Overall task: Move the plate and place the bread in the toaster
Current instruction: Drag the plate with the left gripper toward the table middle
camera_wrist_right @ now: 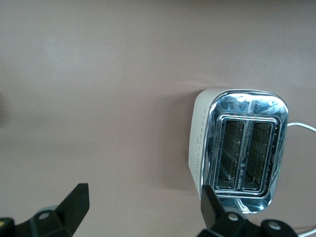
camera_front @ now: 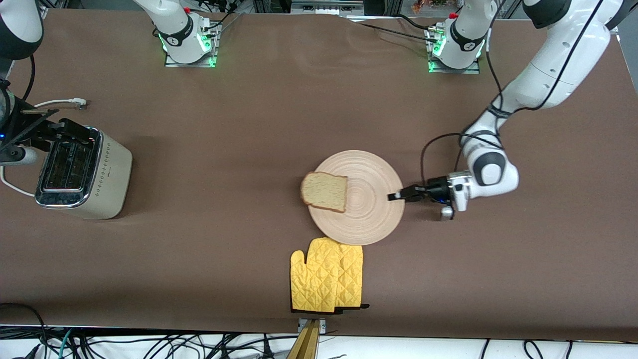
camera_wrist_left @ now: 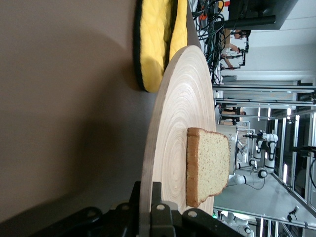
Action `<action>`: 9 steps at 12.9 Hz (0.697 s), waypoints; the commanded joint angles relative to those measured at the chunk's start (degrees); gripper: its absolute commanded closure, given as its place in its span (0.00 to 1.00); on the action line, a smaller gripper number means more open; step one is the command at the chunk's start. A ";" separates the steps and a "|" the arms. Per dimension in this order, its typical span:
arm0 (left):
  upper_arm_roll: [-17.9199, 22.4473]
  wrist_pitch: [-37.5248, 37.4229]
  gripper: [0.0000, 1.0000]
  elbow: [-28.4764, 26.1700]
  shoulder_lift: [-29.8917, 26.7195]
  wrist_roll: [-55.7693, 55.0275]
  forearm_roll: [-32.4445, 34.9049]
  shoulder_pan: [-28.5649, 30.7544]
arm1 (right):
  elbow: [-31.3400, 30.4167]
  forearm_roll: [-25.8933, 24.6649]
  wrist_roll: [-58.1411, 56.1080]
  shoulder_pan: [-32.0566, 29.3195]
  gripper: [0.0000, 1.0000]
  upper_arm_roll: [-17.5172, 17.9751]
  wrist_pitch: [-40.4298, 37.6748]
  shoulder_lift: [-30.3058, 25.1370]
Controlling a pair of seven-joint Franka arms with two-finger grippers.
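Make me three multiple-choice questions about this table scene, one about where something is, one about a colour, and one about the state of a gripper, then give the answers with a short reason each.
1. Where is the bread?
A. In the toaster
B. On the plate, at its edge toward the right arm's end of the table
C. On the oven mitt

2. What colour is the oven mitt?
A. Yellow
B. Blue
C. Red

3. What is the left gripper doing?
A. Hanging open over the toaster
B. Holding the bread
C. Shut on the plate's rim

Answers:
1. B: the slice lies on the plate, overhanging the edge that faces the toaster.
2. A: the quilted mitt is yellow with dark trim.
3. C: the left wrist view shows its fingers clamping the rim, while the right gripper hangs open above the toaster.
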 commanded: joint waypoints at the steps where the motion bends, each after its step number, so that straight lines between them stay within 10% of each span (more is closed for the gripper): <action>1: -2.90 5.07 1.00 -2.76 -1.96 2.91 -4.69 -2.16 | 1.18 -0.09 0.13 -0.26 0.00 0.30 -1.02 1.22; 5: -2.90 5.34 1.00 -3.82 -1.08 7.15 -4.88 -3.05 | 0.66 -0.09 0.57 0.53 0.00 0.74 -1.19 2.89; 6: -2.90 5.34 0.85 -3.82 -1.08 7.15 -4.88 -3.14 | 0.57 -0.01 0.49 0.54 0.00 0.74 -1.19 3.33; 7: -2.90 5.34 0.32 -3.73 -1.08 7.24 -4.88 -3.14 | 0.40 -0.09 0.31 0.54 0.00 0.74 -1.54 3.68; 8: -2.81 5.60 0.00 -3.73 -1.16 7.24 -4.79 -3.05 | 0.31 -0.18 0.31 0.97 0.00 0.83 -3.20 3.77; 9: -2.81 5.60 0.00 -3.73 -1.34 7.15 -4.79 -2.53 | 0.39 -0.79 0.66 2.19 0.00 0.83 -4.08 3.95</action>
